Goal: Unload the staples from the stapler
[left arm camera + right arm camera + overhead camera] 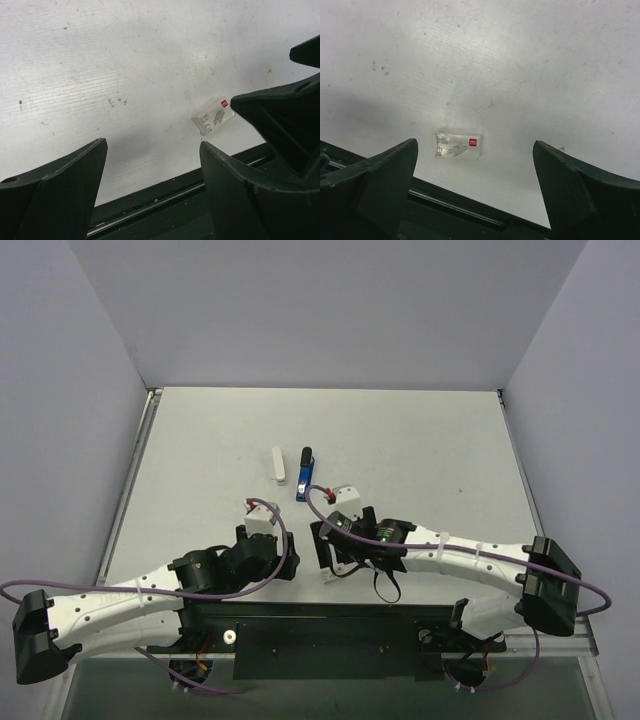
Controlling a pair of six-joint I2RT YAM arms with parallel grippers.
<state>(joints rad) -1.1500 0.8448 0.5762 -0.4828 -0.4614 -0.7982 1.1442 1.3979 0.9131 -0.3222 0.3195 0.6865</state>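
Observation:
The royal-blue stapler [303, 476] with a black far end lies flat near the table's middle, beyond both grippers, and shows only in the top view. My left gripper [288, 560] is open and empty, low over the near part of the table; its wrist view [152, 145] shows bare table between the jaws. My right gripper [322, 552] faces it closely and is also open and empty [475, 144]. Neither gripper touches the stapler.
A plain white bar [278, 464] lies just left of the stapler. A small clear staple box with a red label [458, 145] lies near the table's near edge, beneath my right gripper; it also shows in the left wrist view [213, 117]. The black front rail [165, 200] is close below.

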